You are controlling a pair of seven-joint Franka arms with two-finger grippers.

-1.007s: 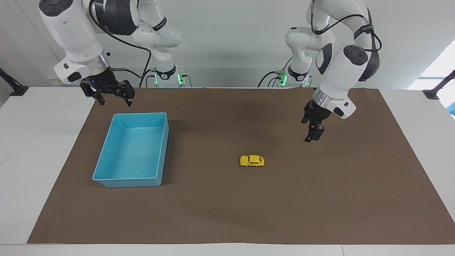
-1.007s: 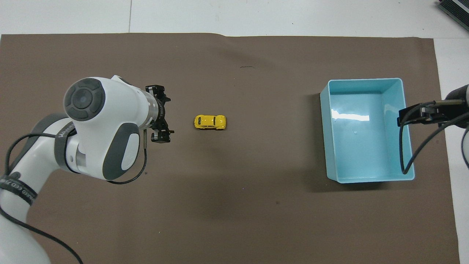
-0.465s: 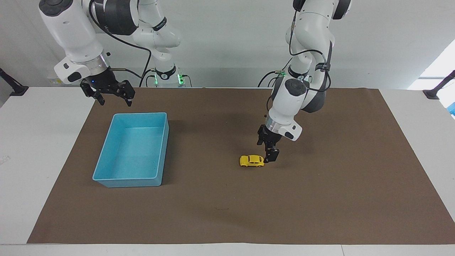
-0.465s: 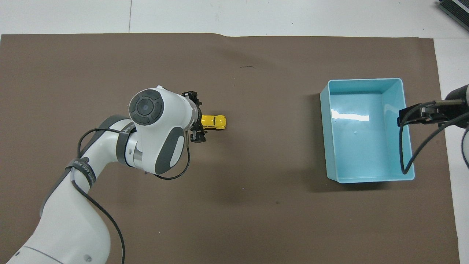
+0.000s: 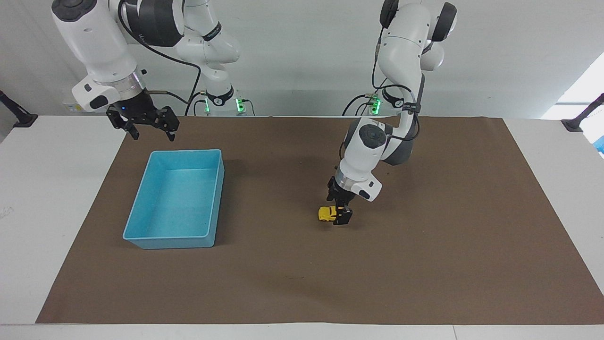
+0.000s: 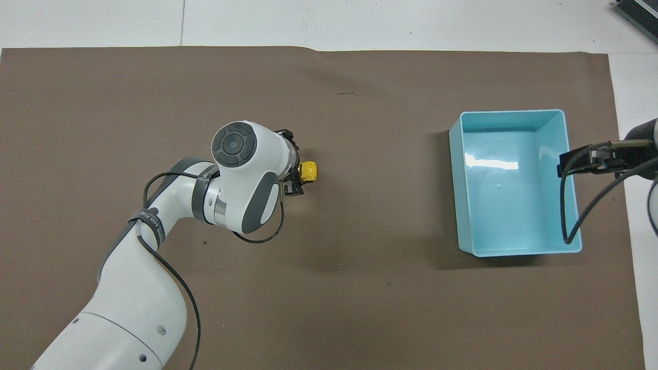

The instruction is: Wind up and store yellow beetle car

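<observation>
The yellow beetle car (image 5: pixel 324 213) stands on the brown mat (image 5: pixel 424 264) near the table's middle; only one end shows in the overhead view (image 6: pixel 309 171). My left gripper (image 5: pixel 340 217) is down at mat level, open, with a finger on each side of the car's end toward the left arm. In the overhead view the left gripper (image 6: pixel 291 163) and wrist cover most of the car. The blue bin (image 5: pixel 186 151) stands empty toward the right arm's end. My right gripper (image 5: pixel 153 137) waits open in the air over the bin.
The brown mat covers most of the white table (image 5: pixel 47 198). The blue bin's rim (image 6: pixel 509 112) stands well above the mat. A dark object (image 6: pixel 637 13) lies at the table's corner farthest from the robots, at the right arm's end.
My left arm has swung from the left arm's end of the mat to the car and lowered, and its fingers now straddle it. The car and the right arm have not moved.
</observation>
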